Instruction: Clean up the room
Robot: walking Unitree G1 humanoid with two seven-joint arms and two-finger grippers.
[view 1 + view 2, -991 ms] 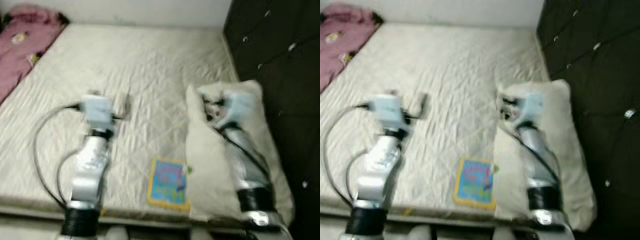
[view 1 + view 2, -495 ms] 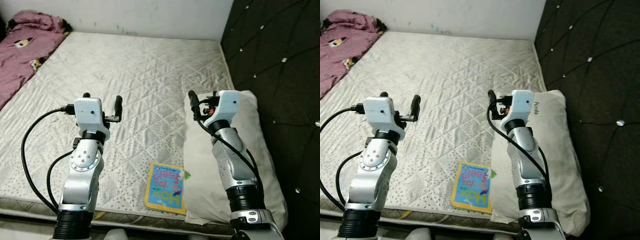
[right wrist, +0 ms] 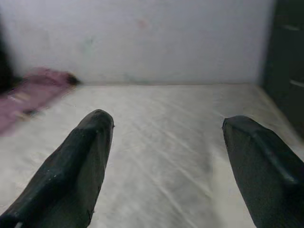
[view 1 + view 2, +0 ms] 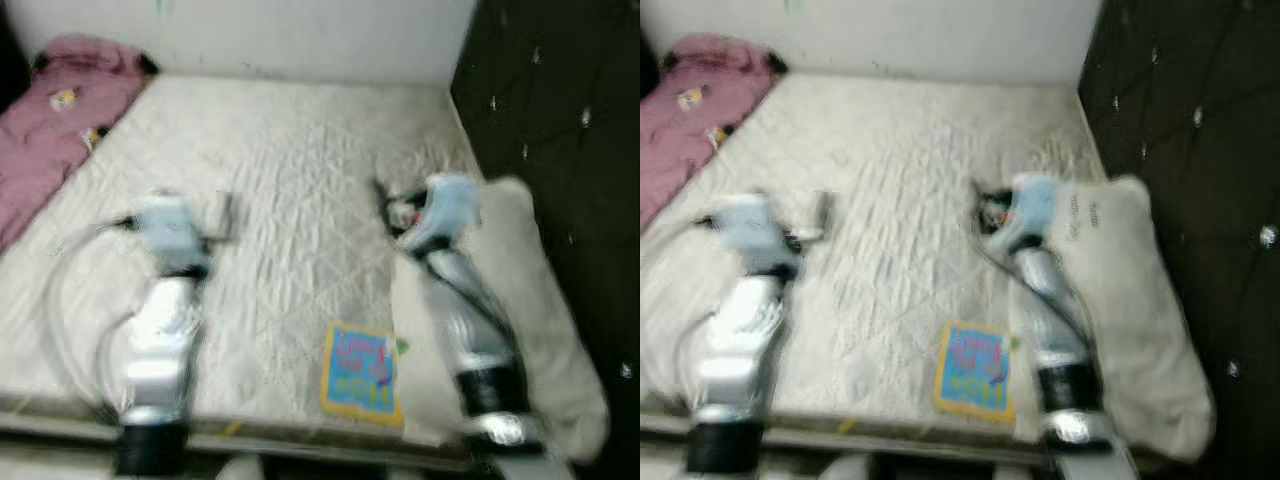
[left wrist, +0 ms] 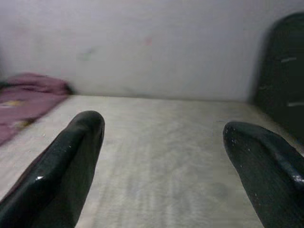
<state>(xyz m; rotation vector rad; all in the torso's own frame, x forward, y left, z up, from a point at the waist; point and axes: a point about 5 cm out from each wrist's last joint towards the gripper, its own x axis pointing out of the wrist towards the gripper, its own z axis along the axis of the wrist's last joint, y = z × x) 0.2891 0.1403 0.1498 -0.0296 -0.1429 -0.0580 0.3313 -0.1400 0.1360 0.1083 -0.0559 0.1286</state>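
The robot stands at the side edge of a bare quilted mattress point(image 4: 290, 190), both silver arms raised over it, and the head views are smeared with motion blur, so fine detail is uncertain. The left pincer point(image 5: 164, 156) hangs above the left half of the mattress with its two black fingers spread wide and nothing between them; the right pincer point(image 3: 166, 161) is likewise spread and empty, held above the mattress just beside the inner edge of the white pillow point(image 4: 530, 300). That pillow lies along the right side of the bed against the dark tufted headboard point(image 4: 560, 110). A small colourful book point(image 4: 362, 369) rests flat near the front edge of the mattress, touching or just beside the pillow's lower corner, between the two arms and closer to the right one. A pink blanket point(image 4: 55, 130) is bunched at the far left corner by the white wall point(image 4: 300, 35). As a judgement, nothing has been picked up and the book looks the likeliest first target. The risks come from the thin book lying flush on soft padding: fingers could skid over the cover, dig into the quilt, or push it off the near edge. Reaching while the view is blurred could also misplace the pincer or snag the pillow instead
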